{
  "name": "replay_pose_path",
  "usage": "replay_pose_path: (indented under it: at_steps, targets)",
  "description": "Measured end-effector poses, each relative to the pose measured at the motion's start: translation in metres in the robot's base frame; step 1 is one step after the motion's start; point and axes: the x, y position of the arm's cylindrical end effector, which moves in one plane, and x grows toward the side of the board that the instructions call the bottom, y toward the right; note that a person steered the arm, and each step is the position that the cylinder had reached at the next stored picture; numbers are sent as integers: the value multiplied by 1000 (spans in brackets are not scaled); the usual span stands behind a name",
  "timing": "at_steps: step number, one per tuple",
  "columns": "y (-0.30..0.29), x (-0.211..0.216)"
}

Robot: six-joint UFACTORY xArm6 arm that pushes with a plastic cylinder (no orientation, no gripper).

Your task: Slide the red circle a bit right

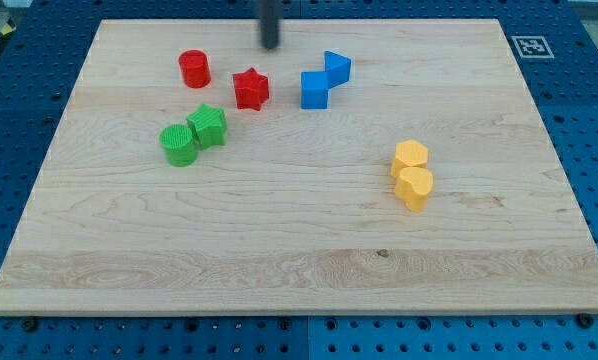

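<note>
The red circle (194,69) stands near the view's top left of the wooden board (299,260). My tip (270,45) is at the view's top, up and to the right of the red circle and just above the red star (250,89). It touches no block.
A blue cube (315,90) and a blue triangular block (337,67) sit right of the red star. A green circle (178,145) and a green star-like block (208,126) touch below the red circle. Two yellow blocks (412,173) lie at mid right.
</note>
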Motion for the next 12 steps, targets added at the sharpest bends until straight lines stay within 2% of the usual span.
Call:
replay_pose_path:
  at_steps: [1,3,8,10,12]
  targets:
    - [-77,0]
    - [-108,53]
    - [-65,53]
    - [-96,57]
    - [-81,60]
